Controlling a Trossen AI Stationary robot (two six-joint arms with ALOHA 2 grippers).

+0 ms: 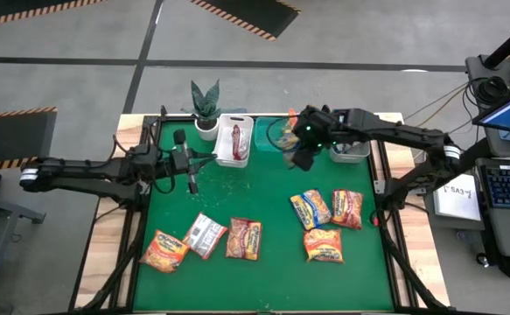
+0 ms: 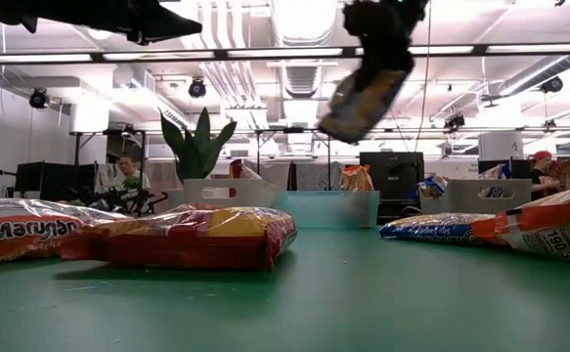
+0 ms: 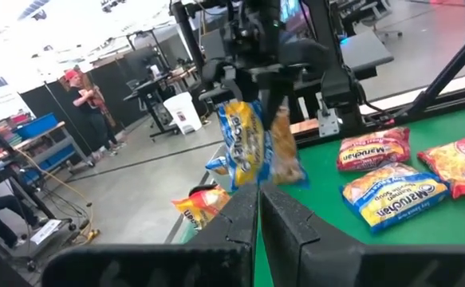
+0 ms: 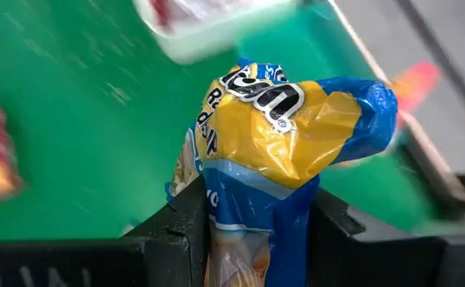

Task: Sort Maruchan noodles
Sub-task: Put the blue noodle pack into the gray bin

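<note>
My right gripper (image 1: 303, 150) hangs above the table's far middle, by the teal bin (image 1: 270, 138), shut on a blue-and-yellow Maruchan packet (image 4: 276, 135). The low view shows that packet (image 2: 363, 98) hanging high over the table. My left gripper (image 1: 192, 166) hovers shut and empty beside the white bin (image 1: 235, 129), which holds a red packet (image 1: 236, 142). Several packets lie flat on the green mat: three near left (image 1: 205, 236) and three near right (image 1: 324, 245). The teal bin also holds an orange packet (image 3: 202, 209). My right gripper pinches the blue-and-yellow packet between its two fingers (image 4: 186, 219), across the packet's blue end (image 4: 252, 203), coming from above. The packet is lifted clear of the table and hangs tilted below the fingers, its crinkled body bulging out beyond them.
A potted plant (image 1: 206, 105) stands at the far edge, left of the white bin. A grey bin (image 1: 351, 150) sits under the right arm at the far right. Bare green mat lies in the middle (image 1: 263, 188). People stand in the room beyond (image 3: 84, 100).
</note>
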